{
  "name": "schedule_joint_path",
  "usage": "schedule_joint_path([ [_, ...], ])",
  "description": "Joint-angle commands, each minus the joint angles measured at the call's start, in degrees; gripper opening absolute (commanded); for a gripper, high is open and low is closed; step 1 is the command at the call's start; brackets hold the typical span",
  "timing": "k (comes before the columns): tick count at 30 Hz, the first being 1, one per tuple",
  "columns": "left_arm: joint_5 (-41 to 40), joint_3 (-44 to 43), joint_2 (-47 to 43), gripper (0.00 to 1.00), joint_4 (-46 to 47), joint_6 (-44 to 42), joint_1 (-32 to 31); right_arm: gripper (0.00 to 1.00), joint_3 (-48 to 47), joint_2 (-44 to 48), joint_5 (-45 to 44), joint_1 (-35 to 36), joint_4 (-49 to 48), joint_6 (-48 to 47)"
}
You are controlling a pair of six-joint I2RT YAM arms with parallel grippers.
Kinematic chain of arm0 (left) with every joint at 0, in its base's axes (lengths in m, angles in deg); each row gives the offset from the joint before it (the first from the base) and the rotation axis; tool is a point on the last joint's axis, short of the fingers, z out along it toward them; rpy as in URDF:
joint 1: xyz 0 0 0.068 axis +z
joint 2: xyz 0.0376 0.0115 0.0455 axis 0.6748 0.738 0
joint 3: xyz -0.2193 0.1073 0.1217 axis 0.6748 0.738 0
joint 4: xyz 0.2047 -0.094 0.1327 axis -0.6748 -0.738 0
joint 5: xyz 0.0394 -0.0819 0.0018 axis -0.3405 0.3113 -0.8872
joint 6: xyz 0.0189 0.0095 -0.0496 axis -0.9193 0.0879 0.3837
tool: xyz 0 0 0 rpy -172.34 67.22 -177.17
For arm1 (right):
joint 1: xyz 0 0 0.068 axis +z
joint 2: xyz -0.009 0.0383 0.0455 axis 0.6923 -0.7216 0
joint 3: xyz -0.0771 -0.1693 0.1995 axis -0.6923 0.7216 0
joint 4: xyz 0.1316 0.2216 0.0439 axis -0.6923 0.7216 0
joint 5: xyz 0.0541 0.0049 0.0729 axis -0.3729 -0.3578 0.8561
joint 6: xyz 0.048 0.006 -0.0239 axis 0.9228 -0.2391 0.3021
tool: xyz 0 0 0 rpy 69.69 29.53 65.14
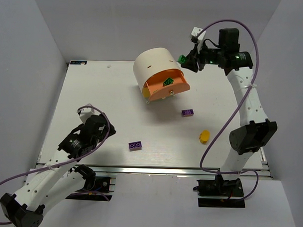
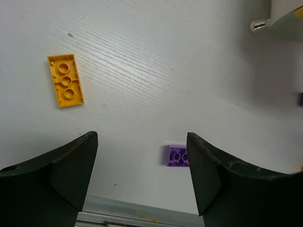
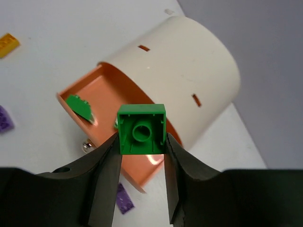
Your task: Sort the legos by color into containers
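Note:
My right gripper (image 1: 188,61) (image 3: 142,142) is shut on a green lego (image 3: 141,128) (image 1: 183,59), held in the air above the cream cabinet (image 1: 154,68) (image 3: 189,80). The cabinet's peach-orange drawer (image 1: 168,89) (image 3: 104,90) is pulled open with another green lego (image 1: 168,81) (image 3: 79,107) inside. Two purple legos (image 1: 187,113) (image 1: 136,145) and a yellow lego (image 1: 204,136) lie on the table. My left gripper (image 1: 83,112) (image 2: 142,137) is open and empty above the table, with a purple lego (image 2: 177,156) beside its right finger and an orange lego (image 2: 66,87) to the upper left.
The drawer's knob (image 3: 86,146) (image 2: 258,25) faces the table's front. The lower drawers barely show (image 2: 289,21). The table's near metal rail (image 2: 137,213) lies just below my left fingers. White walls enclose the table on the left, back and right.

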Motion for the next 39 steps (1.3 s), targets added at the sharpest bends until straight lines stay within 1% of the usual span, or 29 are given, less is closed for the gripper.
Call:
schedule_joint_path([
  [1, -1.07, -1.41, -1.57, 0.85, -0.7, 1.02, 0.32, 0.08, -0.45, -2.93, 1.08, 3.11, -0.74, 8.02],
  [4, -0.55, -0.71, -2.71, 0.85, -0.7, 1.46, 0.32, 0.11, 1.13, -3.28, 0.12, 5.49, -2.24, 10.67],
  [10, -0.02, 0.17, -3.68, 0.86, -0.7, 1.55, 0.32, 0.24, 4.03, -4.07, -2.61, 8.31, -3.56, 11.64],
  [11, -0.11, 0.17, -3.68, 0.86, -0.78, 1.55, 0.32, 0.29, 4.03, -4.59, -3.13, 8.49, -3.56, 11.55],
  [13, -0.28, 0.09, -3.68, 0.86, -1.05, 1.55, 0.32, 0.35, 3.95, -4.86, -3.66, 9.37, -3.47, 11.55],
  [14, -0.46, 0.09, -3.95, 0.86, -1.13, 1.46, 0.32, 0.43, 3.77, -5.03, -4.1, 9.45, -3.38, 11.46],
  [15, -0.54, 0.0, -4.04, 0.86, -1.22, 1.55, 0.32, 0.48, 3.86, -5.12, -4.37, 9.8, -3.38, 11.37],
  [18, -0.63, 0.17, -4.47, 0.86, -1.49, 1.55, 0.32, 0.57, 3.95, -5.3, -4.98, 10.16, -3.21, 11.2],
  [20, -0.28, 0.79, -4.83, 0.86, -1.49, 1.73, 0.32, 0.61, 3.95, -5.48, -5.51, 10.16, -3.03, 10.94],
  [26, 0.33, 0.79, -4.83, 0.86, -1.4, 1.9, 0.32, 0.62, 3.68, -5.48, -6.39, 10.07, -3.99, 11.02],
  [27, 0.33, 0.62, -4.74, 0.86, -1.57, 1.82, 0.32, 0.61, 3.42, -5.48, -6.39, 9.81, -4.35, 11.11],
  [30, 0.25, 0.7, -5.09, 0.86, -2.19, 1.9, 0.32, 0.53, 3.24, -4.16, -3.32, 9.63, -5.57, 9.89],
  [31, 0.25, 0.79, -5.44, 0.86, -2.36, 1.9, 0.32, 0.42, 3.94, -3.55, -2.1, 9.37, -6.1, 9.62],
  [32, 0.25, 0.7, -5.62, 0.86, -2.45, 2.08, 0.32, 0.35, 5.25, -1.54, 1.14, 9.02, -7.33, 9.18],
  [33, 0.25, 0.7, -5.71, 0.86, -2.54, 2.08, 0.32, 0.29, 9.35, -0.22, 3.43, 8.84, -10.64, 7.7],
  [34, 0.25, 0.7, -5.88, 0.86, -2.45, 2.08, 0.32, 0.18, 12.01, 1.62, 5.72, 8.75, -13.03, 6.9],
  [35, 0.25, 0.88, -5.97, 0.86, -2.45, 2.25, 0.32, 0.14, 14.47, 5.04, 9.92, 8.4, -15.14, 5.93],
  [36, 0.25, 0.96, -6.23, 0.86, -2.54, 2.25, 0.32, 0.1, 16.58, 6.55, 12.05, 8.14, -16.55, 4.45],
  [37, 0.33, 1.05, -6.32, 0.86, -2.37, 2.25, 0.32, 0.04, 19.74, 7.78, 15.72, 8.31, -17.09, -0.35],
  [38, 0.33, 1.14, -6.32, 0.86, -2.45, 2.25, 0.32, 0.0, 20.64, 9.62, 16.63, 8.31, -15.79, -3.88],
  [39, 0.33, 1.4, -6.32, 0.86, -2.45, 2.34, 0.32, 0.0, 21.17, 10.25, 17.25, 8.31, -13.51, -8.1],
])
